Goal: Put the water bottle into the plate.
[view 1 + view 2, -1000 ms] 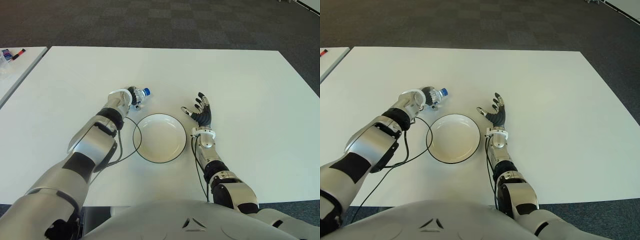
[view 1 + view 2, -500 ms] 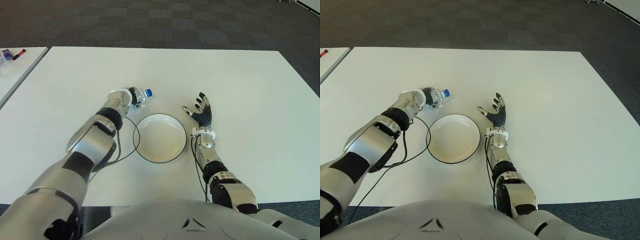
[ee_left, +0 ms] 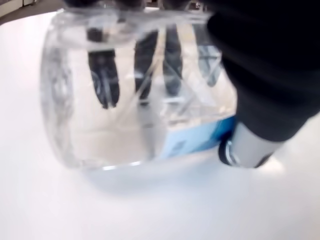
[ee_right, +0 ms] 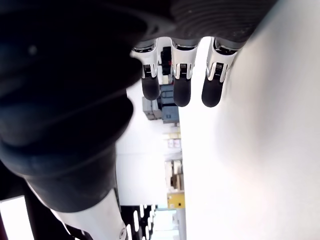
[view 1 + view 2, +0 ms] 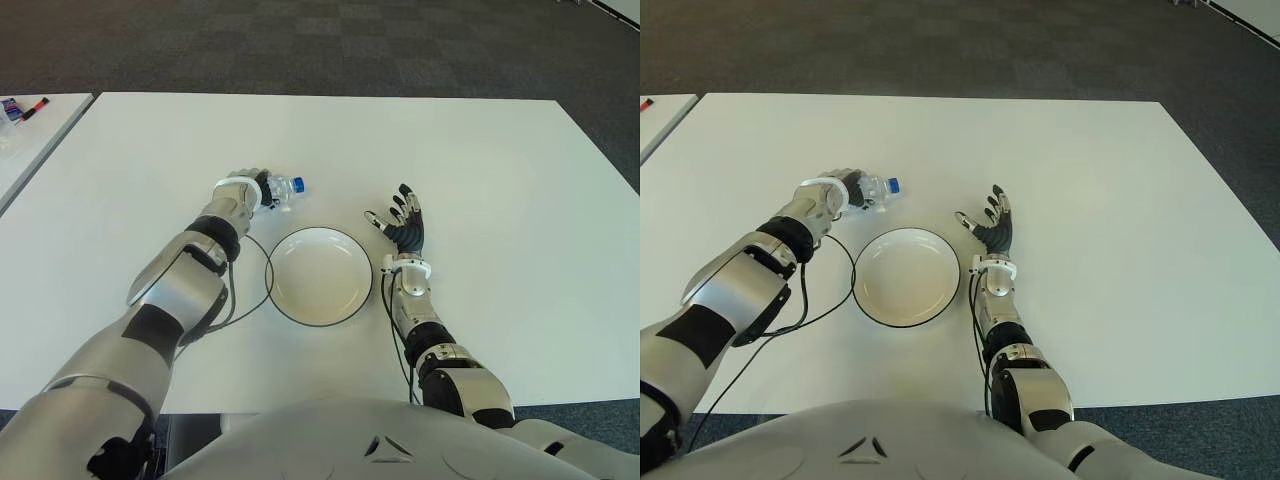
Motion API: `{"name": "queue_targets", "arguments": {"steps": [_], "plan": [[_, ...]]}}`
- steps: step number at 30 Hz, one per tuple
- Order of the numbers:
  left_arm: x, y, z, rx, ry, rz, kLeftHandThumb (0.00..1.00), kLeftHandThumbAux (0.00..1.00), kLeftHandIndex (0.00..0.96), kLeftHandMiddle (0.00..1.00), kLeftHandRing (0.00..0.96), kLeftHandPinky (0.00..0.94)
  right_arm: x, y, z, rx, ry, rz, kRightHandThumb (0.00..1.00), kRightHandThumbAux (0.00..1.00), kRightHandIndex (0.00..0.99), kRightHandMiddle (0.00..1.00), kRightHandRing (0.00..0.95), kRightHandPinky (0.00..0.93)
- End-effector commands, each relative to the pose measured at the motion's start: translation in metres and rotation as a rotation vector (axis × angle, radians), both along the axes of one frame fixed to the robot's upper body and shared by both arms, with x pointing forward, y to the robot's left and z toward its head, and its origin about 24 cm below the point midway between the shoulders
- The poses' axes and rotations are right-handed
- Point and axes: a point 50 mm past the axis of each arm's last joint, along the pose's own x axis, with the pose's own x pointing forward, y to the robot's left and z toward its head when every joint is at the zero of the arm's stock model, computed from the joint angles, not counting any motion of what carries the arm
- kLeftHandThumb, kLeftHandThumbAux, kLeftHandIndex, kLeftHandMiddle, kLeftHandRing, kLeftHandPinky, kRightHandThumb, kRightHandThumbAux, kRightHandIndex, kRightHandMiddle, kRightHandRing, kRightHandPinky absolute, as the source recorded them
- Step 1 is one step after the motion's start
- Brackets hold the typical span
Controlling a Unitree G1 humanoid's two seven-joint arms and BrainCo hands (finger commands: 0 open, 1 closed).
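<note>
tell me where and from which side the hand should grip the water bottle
Grip the water bottle round its clear body, below the blue cap, coming from the robot's left. It appears to lie on its side on the table, cap pointing right, so the body is the widest part to wrap. The left hand is already closed there.

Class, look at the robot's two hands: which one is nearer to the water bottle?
Left. The left hand is curled around the water bottle, beyond the plate's far-left rim. The right hand shows open on the plate's right side, well apart from the bottle.
</note>
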Motion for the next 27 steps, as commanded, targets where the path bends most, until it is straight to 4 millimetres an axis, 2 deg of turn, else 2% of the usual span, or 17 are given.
{"name": "queue_targets", "arguments": {"steps": [1, 4, 8, 12, 21, 27], "plan": [[-0.0284, 0.0046, -0.0392, 0.002, 0.161, 0.029, 0.726, 0.697, 0.433, 0.379, 0.396, 0.418, -0.0085, -0.0013, -0.0125, 0.017, 0.068, -0.023, 0.000, 0.934, 0.112, 0.103, 0.106, 0.164], [-0.0292, 0.0049, -0.0403, -0.003, 0.158, 0.035, 0.785, 0.681, 0.438, 0.425, 0.418, 0.442, -0.0084, -0.0015, -0.0123, 0.014, 0.068, -0.025, 0.000, 0.931, 0.112, 0.104, 0.107, 0.166], [-0.0302, 0.0057, -0.0415, -0.013, 0.151, 0.045, 0.834, 0.670, 0.472, 0.430, 0.459, 0.475, -0.0082, -0.0016, -0.0120, 0.010, 0.067, -0.025, 0.000, 0.924, 0.112, 0.104, 0.108, 0.167], [-0.0311, 0.0067, -0.0427, -0.027, 0.140, 0.050, 0.844, 0.666, 0.453, 0.453, 0.530, 0.528, -0.0082, -0.0018, -0.0119, 0.011, 0.066, -0.024, 0.000, 0.917, 0.112, 0.103, 0.107, 0.166], [-0.0329, 0.0078, -0.0449, -0.042, 0.121, 0.048, 0.847, 0.666, 0.437, 0.470, 0.578, 0.550, -0.0081, -0.0017, -0.0118, 0.012, 0.068, -0.025, 0.000, 0.910, 0.108, 0.100, 0.106, 0.165], [-0.0323, 0.0078, -0.0441, -0.043, 0.099, 0.045, 0.847, 0.666, 0.408, 0.524, 0.634, 0.643, -0.0082, -0.0015, -0.0118, 0.013, 0.068, -0.026, 0.000, 0.904, 0.106, 0.098, 0.105, 0.164]]}}
